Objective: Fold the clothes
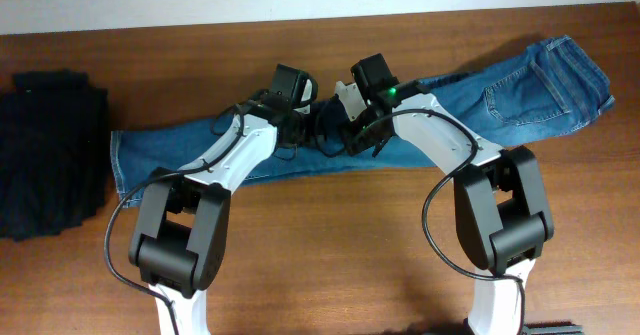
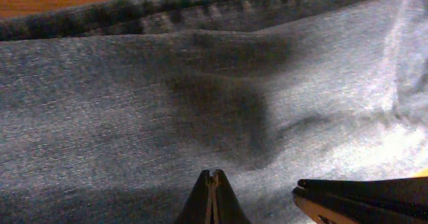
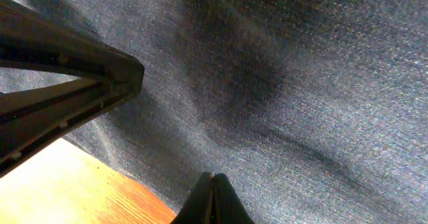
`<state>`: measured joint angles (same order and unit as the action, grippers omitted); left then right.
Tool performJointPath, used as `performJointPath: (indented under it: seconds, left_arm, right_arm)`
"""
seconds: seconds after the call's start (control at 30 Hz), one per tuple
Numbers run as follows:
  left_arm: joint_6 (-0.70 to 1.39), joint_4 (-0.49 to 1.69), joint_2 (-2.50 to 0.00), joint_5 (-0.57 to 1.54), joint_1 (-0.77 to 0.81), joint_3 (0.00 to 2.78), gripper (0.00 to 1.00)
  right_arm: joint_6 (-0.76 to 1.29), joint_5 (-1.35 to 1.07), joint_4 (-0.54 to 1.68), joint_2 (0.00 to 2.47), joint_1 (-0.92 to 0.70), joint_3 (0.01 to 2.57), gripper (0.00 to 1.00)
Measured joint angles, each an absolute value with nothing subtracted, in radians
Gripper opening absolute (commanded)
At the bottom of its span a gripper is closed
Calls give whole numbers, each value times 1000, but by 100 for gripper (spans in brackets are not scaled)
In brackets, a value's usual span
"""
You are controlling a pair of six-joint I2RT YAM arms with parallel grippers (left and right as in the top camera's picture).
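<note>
The left arm (image 1: 235, 147) and right arm (image 1: 445, 135) lean forward and inward until they nearly meet, the left gripper (image 2: 212, 190) and right gripper (image 3: 212, 192) pointing down just beside each other, both with jaws pressed together.

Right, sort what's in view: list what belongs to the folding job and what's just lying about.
Part of the job: blue jeans, spread across the table; left tool and right tool, both shut, at the jeans' middle.
Just lying about: black garment pile, at the table's left end.
</note>
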<state>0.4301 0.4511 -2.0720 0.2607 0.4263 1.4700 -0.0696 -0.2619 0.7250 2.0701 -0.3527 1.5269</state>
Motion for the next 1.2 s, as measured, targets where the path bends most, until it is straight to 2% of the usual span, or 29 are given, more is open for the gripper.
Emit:
performJointPath:
  seconds: [0.63, 1.2]
  left_arm:
    - [432, 456, -2072, 141, 449, 1462, 1]
    - [432, 451, -2148, 122, 448, 1462, 2]
  right_arm:
    - [-33, -232, 702, 2114, -353, 1529, 4]
    - [4, -178, 701, 2115, -353, 1529, 4]
